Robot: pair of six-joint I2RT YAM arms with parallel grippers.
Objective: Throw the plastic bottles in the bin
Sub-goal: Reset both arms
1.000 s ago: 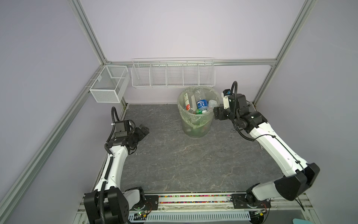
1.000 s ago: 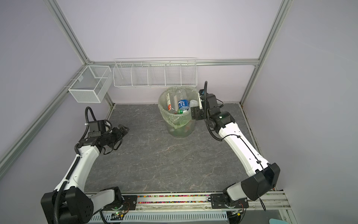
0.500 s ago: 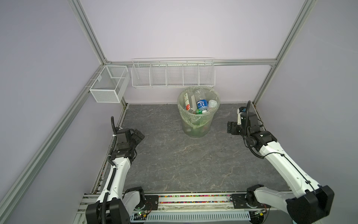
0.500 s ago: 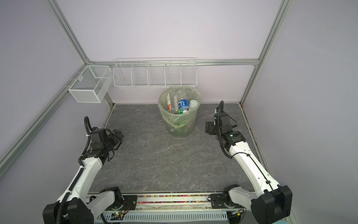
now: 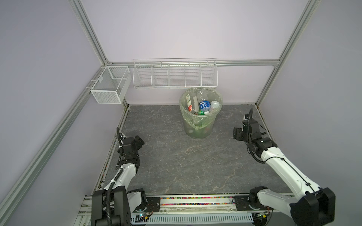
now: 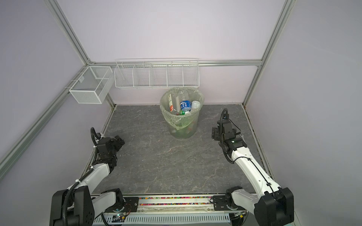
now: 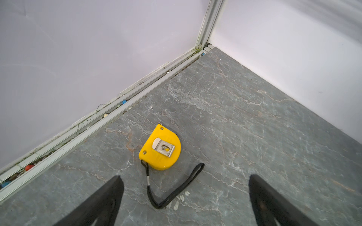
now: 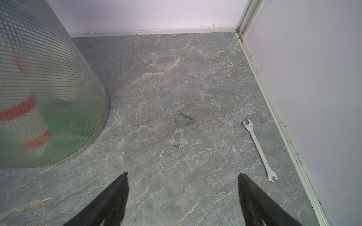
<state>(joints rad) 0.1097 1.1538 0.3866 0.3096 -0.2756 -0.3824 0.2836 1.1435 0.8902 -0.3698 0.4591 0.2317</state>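
a round, translucent pale-green plastic bin [image 5: 197, 129], lined with a thin crinkled clear bag, stands upright near the back wall on a grey, stone-veined tabletop [image 5: 176, 160]. small plastic drink bottles [image 5: 204, 104] lie heaped inside it, clear and green, with blue, white and red labels. in both top views no bottle shows on the tabletop. judged from that, the throwing step looks finished (or nearly, since the arms hide small patches of the surface). the next move seems to call only for a check for strays.

the left gripper [image 7: 185, 176] hovers low near the left wall, its black fingers [image 7: 101, 199] spread wide and holding nothing. just ahead of it lies a glossy yellow plastic tape measure [image 7: 159, 149] with a metal clip and a black wrist strap. the right gripper [image 8: 183, 173] hangs beside the bin without touching it, jaws also spread and empty. a slim, shiny steel spanner [image 8: 258, 150] lies flat near the right-hand wall. neither tool is a bottle, so both are best left alone.

in the right wrist view the bin's wall shows a fine grid texture, with red and green shapes blurred behind it. a white wire mesh box [image 5: 110, 86] and a long white wire rack [image 5: 174, 74] hang on the walls.
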